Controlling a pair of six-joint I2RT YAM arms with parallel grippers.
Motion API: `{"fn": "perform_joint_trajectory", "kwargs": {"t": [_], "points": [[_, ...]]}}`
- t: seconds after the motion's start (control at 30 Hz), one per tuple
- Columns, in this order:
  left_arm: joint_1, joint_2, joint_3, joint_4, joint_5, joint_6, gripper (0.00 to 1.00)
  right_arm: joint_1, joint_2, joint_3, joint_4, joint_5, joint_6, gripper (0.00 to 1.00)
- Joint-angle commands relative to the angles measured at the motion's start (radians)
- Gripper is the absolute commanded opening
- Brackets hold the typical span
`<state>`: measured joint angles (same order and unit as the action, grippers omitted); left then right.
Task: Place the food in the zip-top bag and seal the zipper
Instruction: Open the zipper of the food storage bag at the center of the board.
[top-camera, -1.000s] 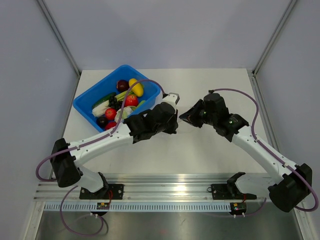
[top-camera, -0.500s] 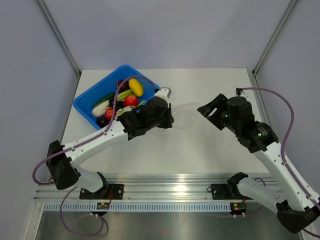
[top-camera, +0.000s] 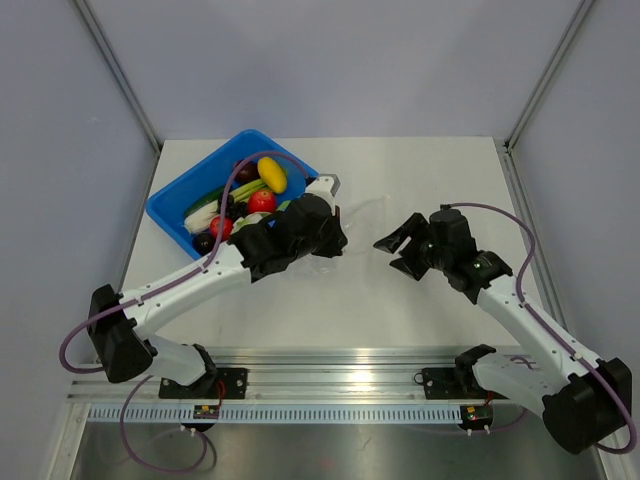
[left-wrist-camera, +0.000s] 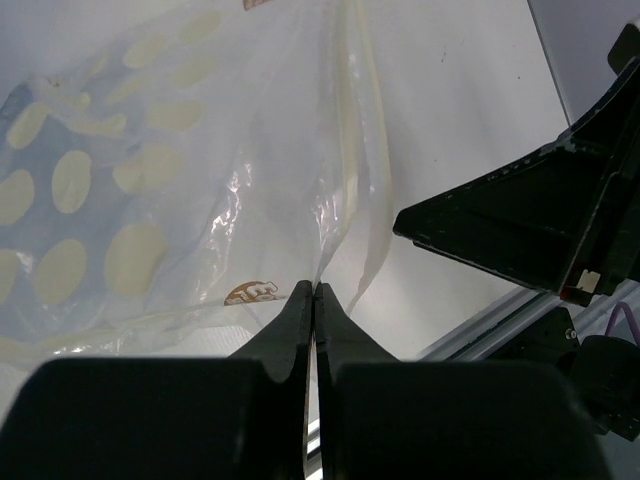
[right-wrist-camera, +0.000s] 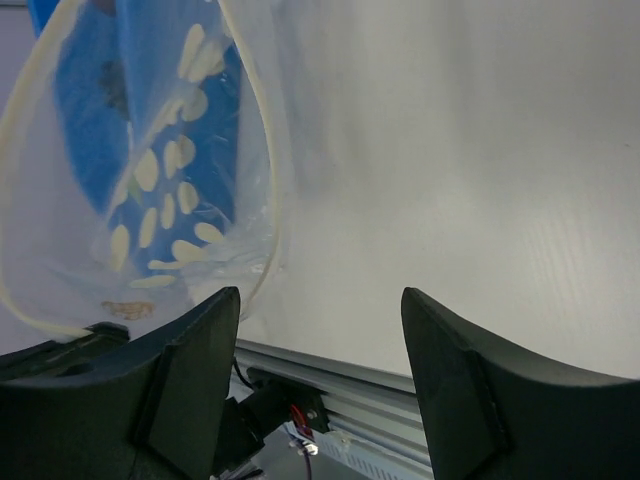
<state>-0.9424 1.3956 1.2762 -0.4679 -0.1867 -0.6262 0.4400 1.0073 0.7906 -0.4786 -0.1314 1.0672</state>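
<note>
Above the white table (top-camera: 420, 180), the clear dotted bag (right-wrist-camera: 150, 190) hangs between the two arms, beside the blue tub (top-camera: 185, 190). It sits just left of the right gripper (right-wrist-camera: 318, 298), its mouth gaping toward it. The right gripper stands wide and holds nothing. The left gripper (left-wrist-camera: 314, 292), the nearer one, is pinched tight on the bag's crinkled edge. The food (top-camera: 262, 200) sits heaped in the tub, just beyond the left gripper. The pale zipper (left-wrist-camera: 358, 90) runs away from the left gripper, unsealed. The free lip looks the likeliest next hold.
</note>
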Motion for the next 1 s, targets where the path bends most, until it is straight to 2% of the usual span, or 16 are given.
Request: {"fn": "perform_joint_trajectory", "kwargs": {"t": [0.0,0.27,0.33,0.37,0.47,0.5,0.63,0.73,0.77,0.83,0.97], "points": [[0.004,-0.038,-0.012,0.040,0.003,-0.004,0.00,-0.018,0.031,0.010,0.167,-0.074,0.039,0.73],[0.004,-0.047,-0.023,0.051,0.015,-0.001,0.00,-0.024,0.106,-0.039,0.280,-0.115,0.089,0.67],[0.004,-0.047,-0.021,0.046,0.013,-0.001,0.00,-0.024,0.103,-0.041,0.282,-0.114,0.085,0.62],[0.004,-0.052,-0.021,0.046,0.010,-0.001,0.00,-0.023,0.106,-0.034,0.273,-0.102,0.073,0.51],[0.004,-0.053,-0.018,0.048,0.009,0.002,0.00,-0.024,0.112,-0.024,0.250,-0.088,0.048,0.32],[0.004,-0.052,-0.014,0.051,0.010,0.005,0.00,-0.023,0.120,-0.019,0.245,-0.086,0.042,0.20],[0.004,-0.055,-0.008,0.043,0.015,0.020,0.04,-0.023,0.143,0.042,0.193,-0.070,-0.024,0.00],[0.004,-0.064,-0.003,0.040,0.015,0.040,0.49,-0.023,0.139,0.130,0.079,-0.010,-0.122,0.00],[0.004,-0.067,0.000,0.034,0.016,0.051,0.78,-0.023,0.128,0.175,0.060,0.027,-0.142,0.00],[0.004,-0.070,0.027,0.022,0.013,0.060,0.96,-0.023,0.119,0.229,0.014,0.061,-0.185,0.00],[0.004,-0.040,0.106,-0.027,0.015,0.092,0.96,-0.017,0.132,0.402,-0.119,0.090,-0.306,0.00]]}}
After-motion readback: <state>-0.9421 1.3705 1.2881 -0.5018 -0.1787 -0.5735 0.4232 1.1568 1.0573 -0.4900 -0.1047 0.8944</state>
